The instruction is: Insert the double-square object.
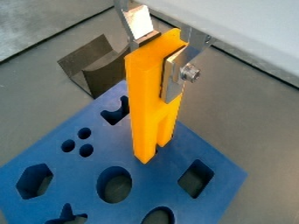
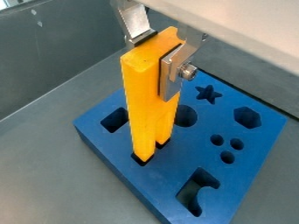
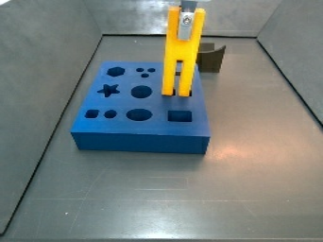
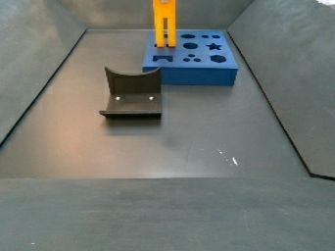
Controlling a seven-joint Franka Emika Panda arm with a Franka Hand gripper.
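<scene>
The double-square object point(image 3: 180, 57) is a bright-yellow bar with two parallel legs, standing upright over the blue block with shaped holes point(image 3: 132, 132). My gripper point(image 1: 158, 52) is shut on the bar's upper end, one silver finger point(image 1: 177, 68) flat on its side and the other at the far side. The same hold shows in a wrist view point(image 2: 158, 54). The leg tips are at the block's top surface near one edge point(image 2: 146, 156); how deep they sit I cannot tell. The bar also shows in a side view point(image 4: 164, 25).
The dark fixture point(image 4: 131, 94) stands on the grey floor apart from the blue block point(image 4: 197, 57); it also shows in a wrist view point(image 1: 93, 61) and a side view point(image 3: 212, 57). Sloping grey walls point(image 4: 53, 69) enclose the floor.
</scene>
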